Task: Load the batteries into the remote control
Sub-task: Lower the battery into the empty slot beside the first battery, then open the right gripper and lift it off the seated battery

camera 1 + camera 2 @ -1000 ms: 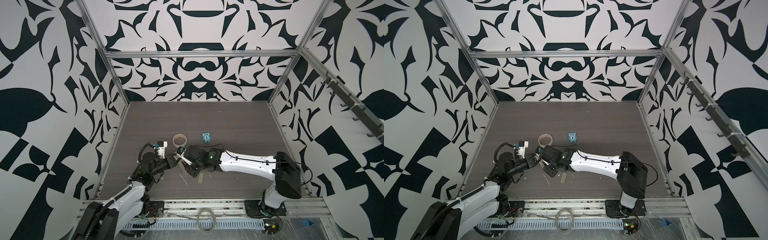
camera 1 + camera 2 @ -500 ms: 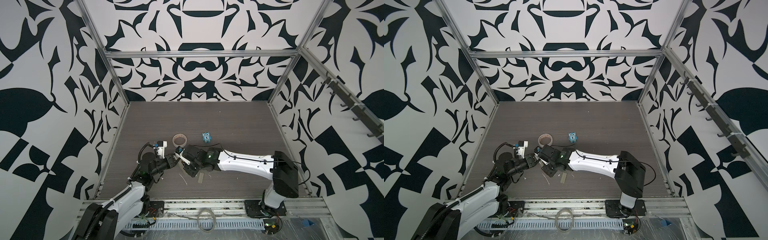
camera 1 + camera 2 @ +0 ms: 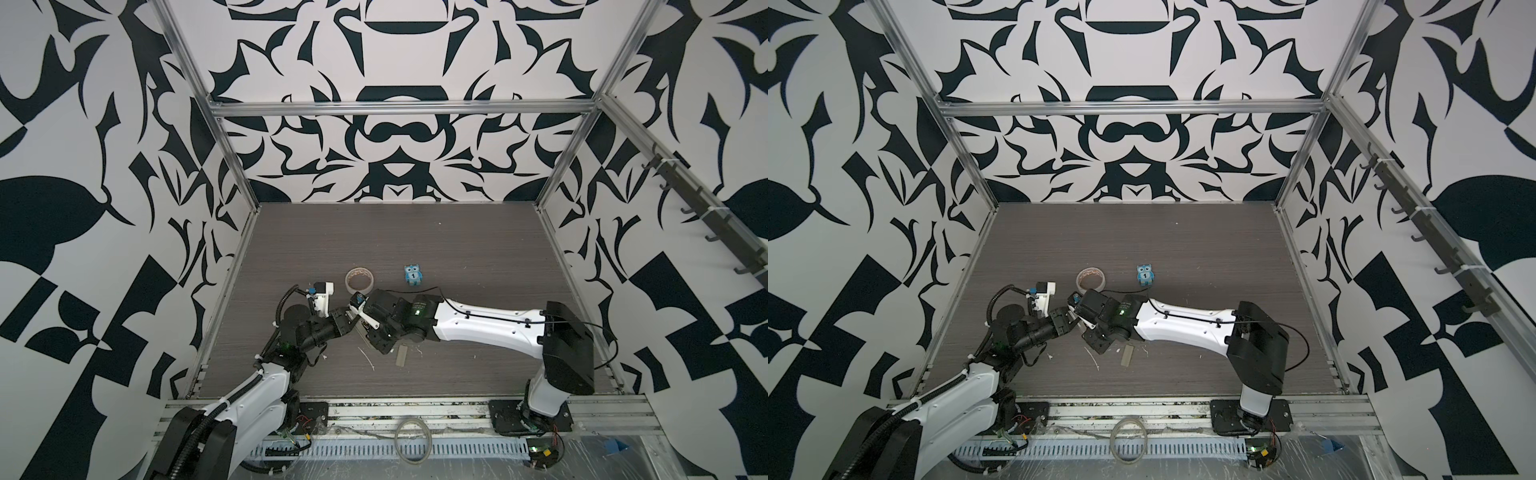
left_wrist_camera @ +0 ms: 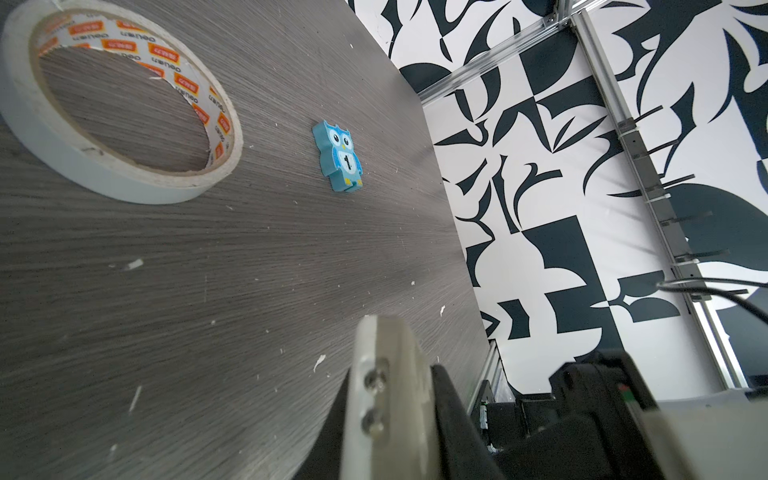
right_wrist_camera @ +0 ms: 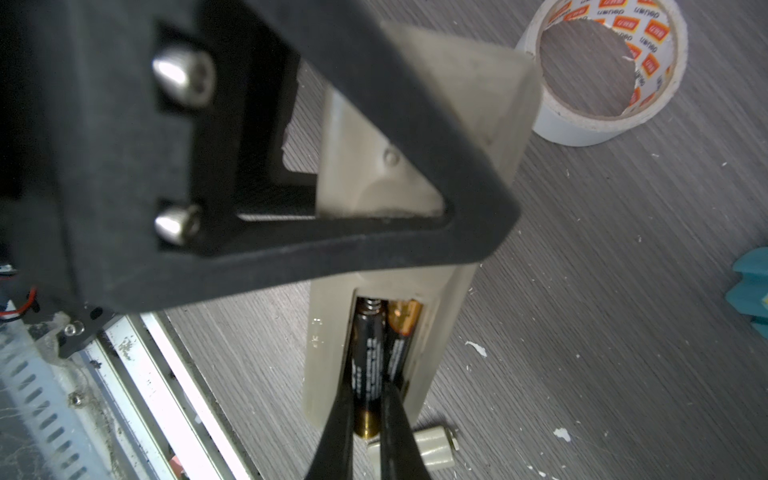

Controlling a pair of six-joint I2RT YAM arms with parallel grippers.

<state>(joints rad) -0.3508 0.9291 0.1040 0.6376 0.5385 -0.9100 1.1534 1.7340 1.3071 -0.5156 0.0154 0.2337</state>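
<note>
My left gripper (image 4: pixel 390 374) is shut on the remote control (image 5: pixel 328 353), a slim off-white bar held with its open battery bay facing up. In both top views the remote (image 3: pixel 365 317) shows as a pale strip between the two wrists. One black battery (image 5: pixel 368 361) lies in the bay with its brass end sticking past the remote's end. My right gripper (image 5: pixel 368 374) is shut on this battery. A second battery (image 5: pixel 401 336) sits beside it in the bay. The left gripper's black finger (image 5: pixel 415 166) covers the remote's far half.
The loose battery cover (image 5: pixel 434 453) lies on the table just past the remote's end, also in both top views (image 3: pixel 401 356) (image 3: pixel 1126 356). A tape roll (image 3: pixel 360 279) (image 4: pixel 104 166) and a blue owl figure (image 3: pixel 412 275) (image 4: pixel 340 158) lie beyond the grippers. White crumbs dot the table.
The right arm has crept slightly to the left. Both grippers stay shut, and the remote stays where it was.
</note>
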